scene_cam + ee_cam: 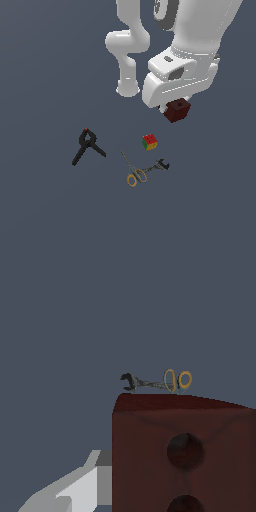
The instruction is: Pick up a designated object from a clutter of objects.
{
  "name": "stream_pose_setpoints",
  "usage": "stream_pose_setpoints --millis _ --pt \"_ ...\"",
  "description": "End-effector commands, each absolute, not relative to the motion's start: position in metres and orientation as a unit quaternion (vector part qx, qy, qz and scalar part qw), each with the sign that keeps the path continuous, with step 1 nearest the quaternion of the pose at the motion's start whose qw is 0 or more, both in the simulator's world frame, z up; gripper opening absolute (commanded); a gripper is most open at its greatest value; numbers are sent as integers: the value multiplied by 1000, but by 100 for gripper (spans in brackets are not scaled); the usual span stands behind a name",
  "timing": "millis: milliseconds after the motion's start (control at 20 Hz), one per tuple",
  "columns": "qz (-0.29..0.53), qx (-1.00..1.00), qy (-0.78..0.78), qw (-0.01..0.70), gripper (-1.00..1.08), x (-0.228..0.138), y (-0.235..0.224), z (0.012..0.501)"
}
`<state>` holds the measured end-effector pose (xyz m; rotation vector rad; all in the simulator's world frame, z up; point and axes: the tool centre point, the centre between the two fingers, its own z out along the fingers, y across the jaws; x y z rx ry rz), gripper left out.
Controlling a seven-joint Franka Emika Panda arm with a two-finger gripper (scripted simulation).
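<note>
The white gripper (173, 106) clenched the small dark red-brown block with round holes (177, 110) above the grey floor (50, 210); a shallow grip risked it slipping.

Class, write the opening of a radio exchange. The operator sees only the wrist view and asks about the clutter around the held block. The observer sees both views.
Operator: Behind the dark brown block I see only scissors and a small metal wrench. Is there anything else?
Observer: Yes, a multicoloured cube lies by itself, apart from the scissors.
Operator: Is that everything?
Observer: No, a black spring clamp lies further towards the exterior view's left.
</note>
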<state>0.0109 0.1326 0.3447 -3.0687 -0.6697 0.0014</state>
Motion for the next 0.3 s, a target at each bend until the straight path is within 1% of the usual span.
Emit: stream_pose_setpoints --millis 0,250 --pt "0 -977 -213 0 -100 12 132 352" --pt "0 -977 -213 0 -100 13 131 353"
